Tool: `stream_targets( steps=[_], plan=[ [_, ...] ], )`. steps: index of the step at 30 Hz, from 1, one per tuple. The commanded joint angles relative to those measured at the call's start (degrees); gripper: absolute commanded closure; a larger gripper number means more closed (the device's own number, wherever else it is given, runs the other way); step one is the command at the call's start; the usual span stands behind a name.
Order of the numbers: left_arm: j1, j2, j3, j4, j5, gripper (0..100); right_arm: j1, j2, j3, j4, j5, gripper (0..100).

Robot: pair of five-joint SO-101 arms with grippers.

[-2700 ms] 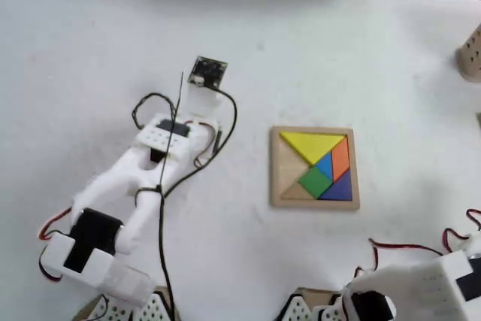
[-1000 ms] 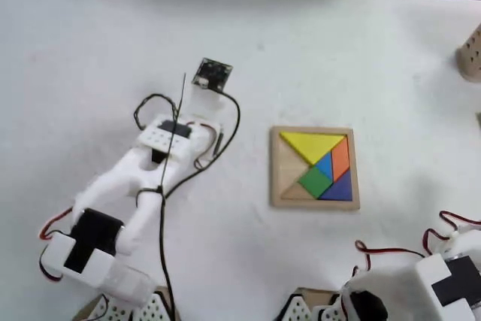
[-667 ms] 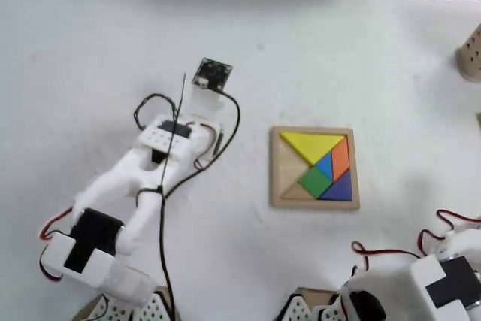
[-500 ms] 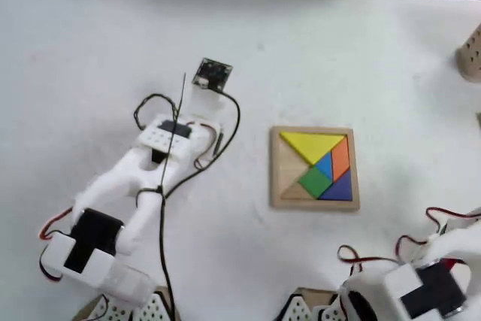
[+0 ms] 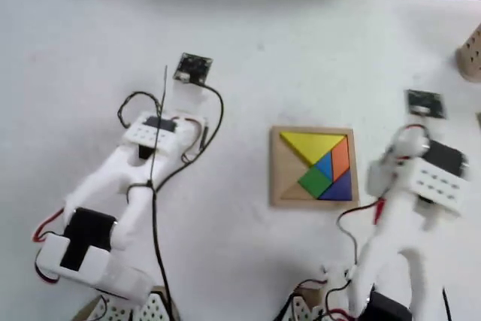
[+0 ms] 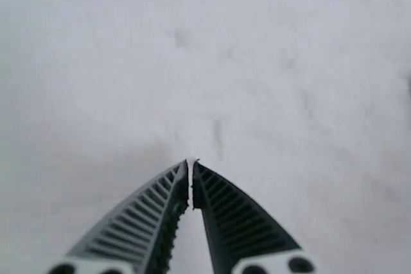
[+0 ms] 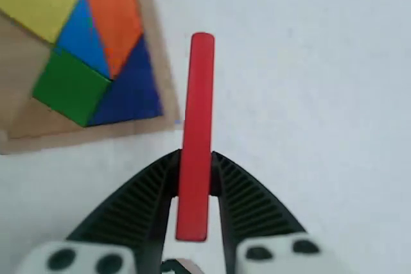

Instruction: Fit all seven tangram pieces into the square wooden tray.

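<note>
The right arm (image 5: 417, 178) is now standing just beside the tray's (image 5: 314, 131) right rim, having swung up from the near table edge within the last half second; the left arm (image 5: 128, 171) is sitting slightly farther left than before. The right gripper (image 7: 194, 156) is clamping a red piece (image 7: 199, 107) on edge, over the white table (image 5: 301, 58) outside that rim; the left gripper (image 6: 191, 166) is clenched on nothing, well apart from the tray. A yellow triangle (image 5: 312, 144), orange piece (image 5: 340, 157), blue triangle (image 5: 325, 165), green square (image 5: 316, 180) and dark blue triangle (image 5: 340, 186) are lying flat inside; the tray's left part is showing bare wood.
</note>
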Motion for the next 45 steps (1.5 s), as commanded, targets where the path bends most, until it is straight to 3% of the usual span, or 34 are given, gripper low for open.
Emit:
stream_targets(
  steps=[1,6,12,18,21,27,45],
  plan=[
    [-1.5,-0.1,-2.3,-1.8,-1.0,96,-14.4,-0.7,1.4,-5.9,-6.7,98.1],
    [-1.3,-0.1,-2.3,-1.8,-1.0,96,-23.6,1.1,3.0,-16.4,-14.2,97.9],
    [-1.2,-0.1,-2.2,-1.8,-1.0,96,-27.5,9.5,5.5,-26.3,-22.3,97.8],
    [-1.1,-0.1,-2.1,-1.8,-1.1,96,-29.9,16.6,5.0,-30.5,-23.2,97.6],
    [-1.1,-0.1,-2.1,-1.8,-1.1,96,-31.3,16.8,5.0,-30.2,-23.0,92.3],
    [-1.1,-0.1,-2.1,-1.8,-1.1,96,-31.1,15.3,5.1,-27.6,-22.9,79.1],
    [-1.0,0.0,-2.0,-1.8,-1.3,96,-22.5,5.1,7.0,-22.6,-18.4,78.9]
  ],
)
